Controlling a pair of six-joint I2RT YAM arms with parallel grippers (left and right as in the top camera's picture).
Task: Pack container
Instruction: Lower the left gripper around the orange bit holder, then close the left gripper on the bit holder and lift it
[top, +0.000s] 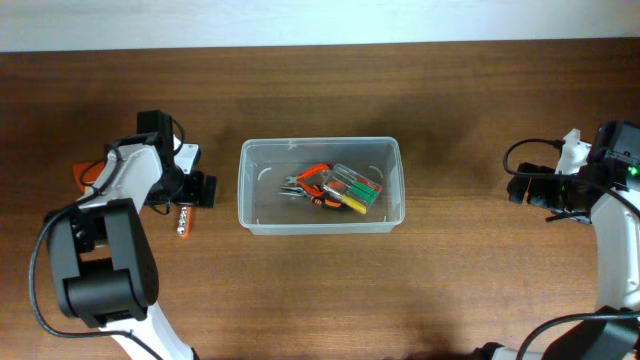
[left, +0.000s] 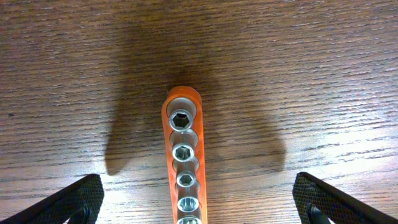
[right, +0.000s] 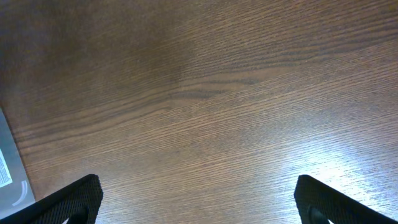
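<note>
Left hand (left: 199, 202) released over orange socket rail (left: 183, 149), left of container (top: 320, 228); right hand (right: 196, 205) released, well right of container. Rail likely stiff, heavyish: pinch narrow sides midway.

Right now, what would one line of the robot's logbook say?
task: pack container | container: holds orange-handled pliers, clear case of colourful tools | left gripper: open over orange socket rail | right gripper: open, empty, over table
</note>
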